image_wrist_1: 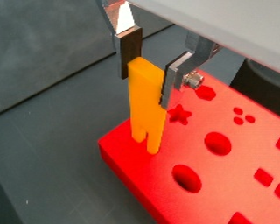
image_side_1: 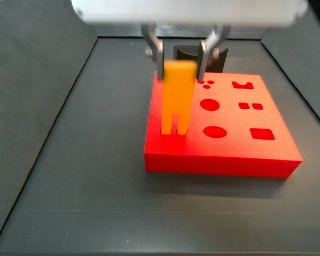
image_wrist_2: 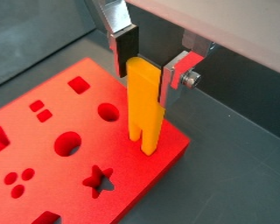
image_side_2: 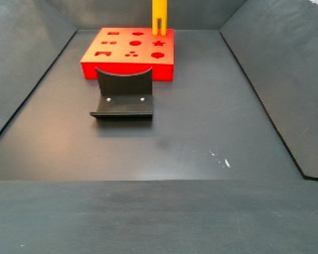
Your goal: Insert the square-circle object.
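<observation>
Your gripper (image_wrist_1: pixel 146 63) hangs over the red block (image_wrist_1: pixel 224 179), plates clamped on the top of the square-circle object (image_wrist_1: pixel 146 105), which stands upright with its prongs at the block's edge near a corner. Watch the alignment: if the prongs miss their holes, they could jam or slide off that edge.

The tall, slim orange plastic bar (image_wrist_1: pixel 145 103) looks smooth and faintly glossy. The red plastic block with shaped holes (image_wrist_2: pixel 60 156) has a satin sheen. The gripper (image_wrist_1: pixel 149 63) above the block — bare silver metal finger plates (image_wrist_2: pixel 180 74), dark matt pads. The dark floor (image_side_2: pixel 189 149) is matt, lightly scuffed; the fixture (image_side_2: pixel 123 100) is matt black.
</observation>
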